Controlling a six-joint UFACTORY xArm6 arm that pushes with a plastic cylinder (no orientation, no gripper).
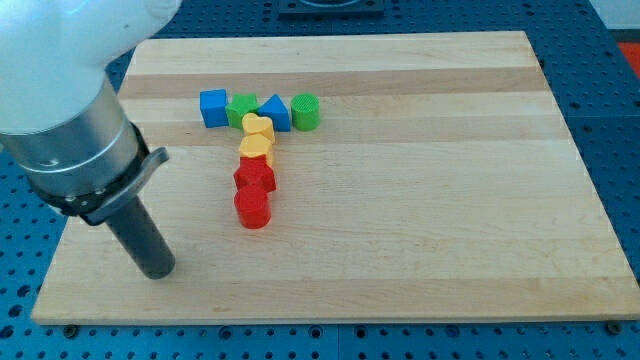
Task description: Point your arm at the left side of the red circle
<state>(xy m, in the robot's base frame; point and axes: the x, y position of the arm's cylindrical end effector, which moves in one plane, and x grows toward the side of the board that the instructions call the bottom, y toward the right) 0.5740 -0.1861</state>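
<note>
- Arm: the upper body of the arm fills the view's top-left corner and is cut off by the frame; only the white housing, the metal collar and the dark rod below it can be seen.
- My tip (158,272): visible, resting at the board's surface near the view's lower-left corner. There is no gripper on this arm, so nothing opens or closes; the tip holds nothing and touches no block.
- Red circle (253,207): a red cylinder lying to the view's right of my tip and somewhat toward the view's top, apart from it, with bare board between the two. Its left side faces the tip.
- Red star-like block (255,177): touching the red circle on its upper side, farther from the tip; its exact outline is hard to make out.
- Two yellow blocks continue the column away from the tip: a lower yellow block (256,150), shape unclear, and a yellow heart (258,128).
- Top row, farthest from the tip: blue cube (213,107), green block (242,107) partly hidden behind the heart, blue triangle (274,112), green cylinder (306,111).
- Wooden board (450,200): its left edge is partly hidden by the arm.
</note>
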